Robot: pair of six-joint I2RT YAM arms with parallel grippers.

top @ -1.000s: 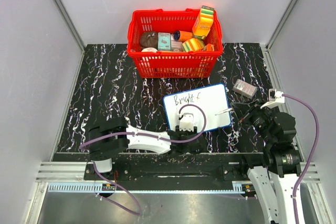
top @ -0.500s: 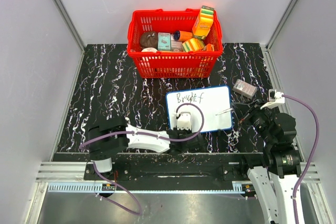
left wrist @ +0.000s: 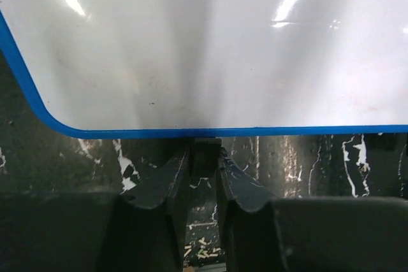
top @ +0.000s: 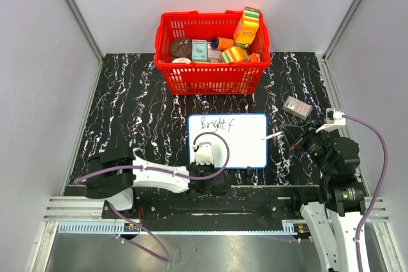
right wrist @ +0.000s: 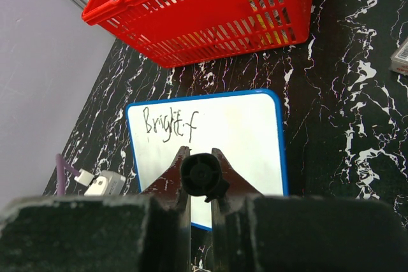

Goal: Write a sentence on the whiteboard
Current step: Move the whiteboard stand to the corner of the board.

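While the left gripper (left wrist: 204, 150) pinched the near blue rim of the whiteboard (top: 245, 148) with its fingers drawn almost together on that edge, we saw the board lying flat on the black marbled tabletop (top: 140, 119). It sat on the near side of the red basket (top: 210, 78) and apart from it, with its long axis running left to right. The sentence (top: 215, 123) read only "Bright f" and ran along the far edge, toward the board's left corner. The right gripper (right wrist: 199, 152) was clamped on the marker (right wrist: 203, 174), whose tip in the top view hung at the board's right edge; we could not tell whether it touched.

We judged the writing barely begun. The coming stroke belonged just right of the "f" — that is, left of the marker tip and a little farther away. The right arm, holding the marker, was the one to reach across, while the left looked placed to steady the board.
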